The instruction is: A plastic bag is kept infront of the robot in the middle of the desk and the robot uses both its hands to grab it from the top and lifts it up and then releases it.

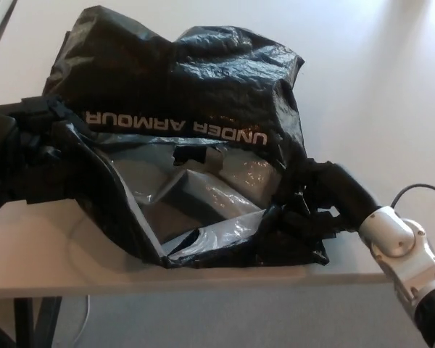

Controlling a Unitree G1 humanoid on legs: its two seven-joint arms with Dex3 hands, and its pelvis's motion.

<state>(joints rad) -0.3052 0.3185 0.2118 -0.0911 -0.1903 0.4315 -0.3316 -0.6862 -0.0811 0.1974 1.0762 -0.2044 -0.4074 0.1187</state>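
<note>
A crumpled black plastic bag [196, 94] with white "UNDER ARMOUR" lettering, read upside down from the head view, sits on the pale beige counter [370, 87], close to its near edge. The bag's mouth faces the camera and gapes wide, showing a shiny grey lining and a folded ridge of plastic inside. Its rear wall stands up in a tall wrinkled hump, and the front lip sags down onto the counter surface.

The robot's black left hand [36, 127] comes in from the left edge of the picture, with a bulky dark forearm below it. The hand sits at the left corner of the bag's mouth, just beside the end of the lettering, and its fingers are pressed into the black plastic there. The black fingers blend with the bag, so the exact curl of each one cannot be made out, but the hand appears closed on the rim.

The robot's black right hand [315, 199] reaches in from the lower right, on a forearm with a white wrist segment [391, 235] angled up and to the left. A thin grey cable [420, 190] arcs above that wrist. This hand is buried in the bunched plastic at the right corner of the mouth, fingers wrapped into the folds, gripping the bag's rim near the counter's front edge.
</note>
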